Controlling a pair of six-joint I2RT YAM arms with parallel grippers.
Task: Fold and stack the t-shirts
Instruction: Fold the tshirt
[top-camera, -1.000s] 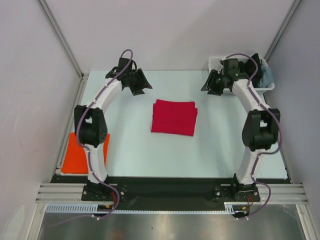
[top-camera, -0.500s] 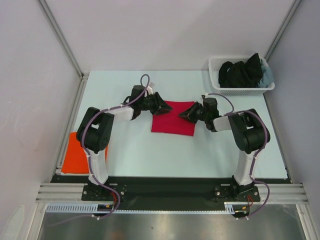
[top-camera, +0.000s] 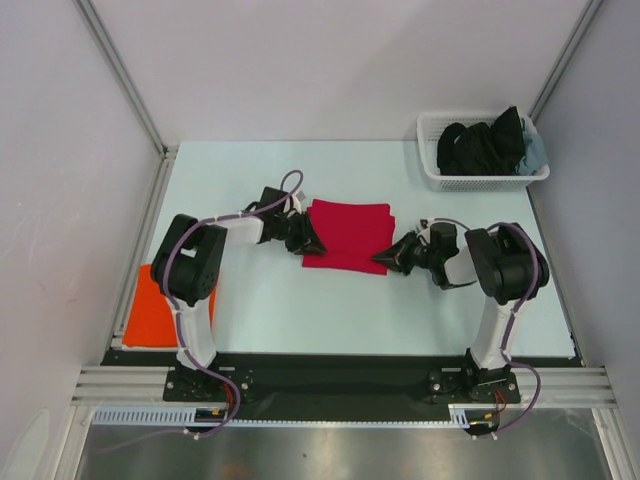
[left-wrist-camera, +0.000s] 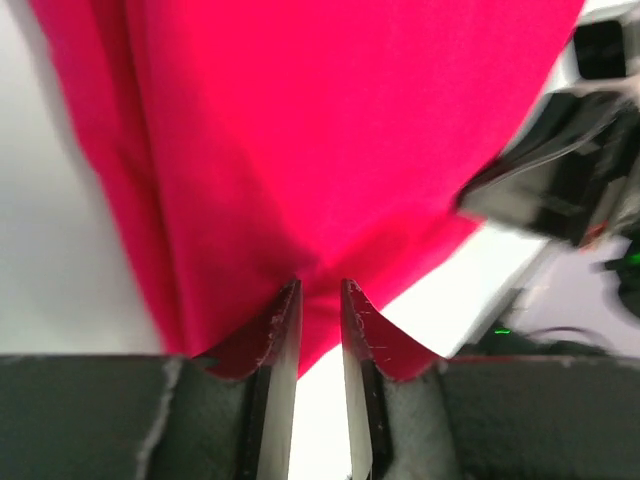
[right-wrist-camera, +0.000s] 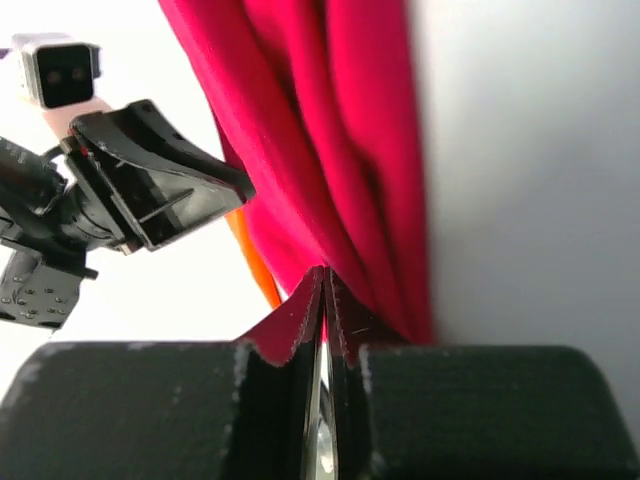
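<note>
Tools meeting the near corners of the folded crimson t-shirt (top-camera: 348, 232), which lies mid-counter.

Left tool (left-wrist-camera: 320, 290) sits at the shirt's near-left corner, its jaws a narrow slit apart with the cloth's edge reaching in between the tips; whether the cloth is actually pinched cannot be told. Right tool (right-wrist-camera: 323, 275) sits at the near-right corner, jaws pressed together with none of the red cloth between them. Both arms lie low over the counter (top-camera: 300, 310), pointing inward at each other across the shirt. The orange t-shirt (top-camera: 140, 310) lies flat at the counter's left edge, partly hidden behind the left arm, well apart from the red one. A white basket (top-camera: 430, 125) holding dark clothing stands at the far right corner.
</note>
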